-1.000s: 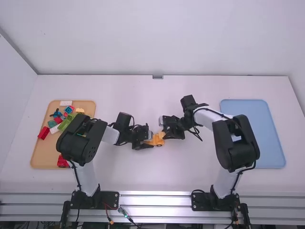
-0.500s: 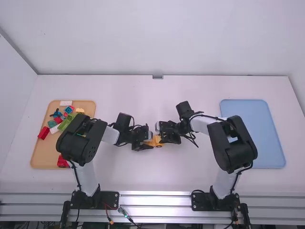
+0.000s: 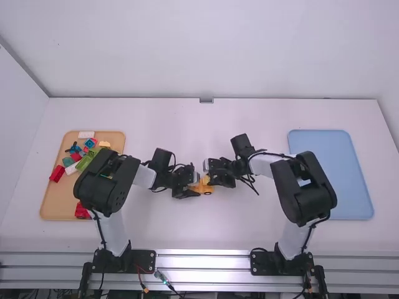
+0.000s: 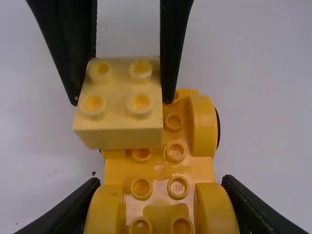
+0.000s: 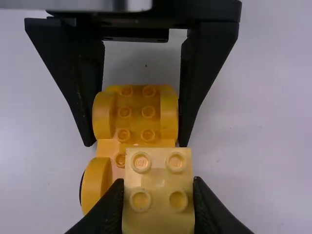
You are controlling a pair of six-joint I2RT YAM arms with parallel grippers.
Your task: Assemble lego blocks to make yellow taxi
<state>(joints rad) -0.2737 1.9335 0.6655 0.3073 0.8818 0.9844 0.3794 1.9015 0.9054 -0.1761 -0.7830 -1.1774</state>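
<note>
Bracing the wheeled yellow base (image 4: 159, 168) between its fingers, the left hand (image 4: 159, 207) probably steadies it mid-counter (image 3: 187, 230) for stacking. The right hand (image 5: 158, 195) grips a paler block (image 5: 158, 168) studs-up over the base; contact is unclear. Both arms angle inward, hands nearly meeting.

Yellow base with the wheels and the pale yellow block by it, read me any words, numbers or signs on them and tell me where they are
Yellow base: a raised brand mark on at least two studs, left unquoted; other studs too faint to read.
Pale yellow block: the same raised brand mark on at least one stud.
No numbers or signs that I can make out.
</note>
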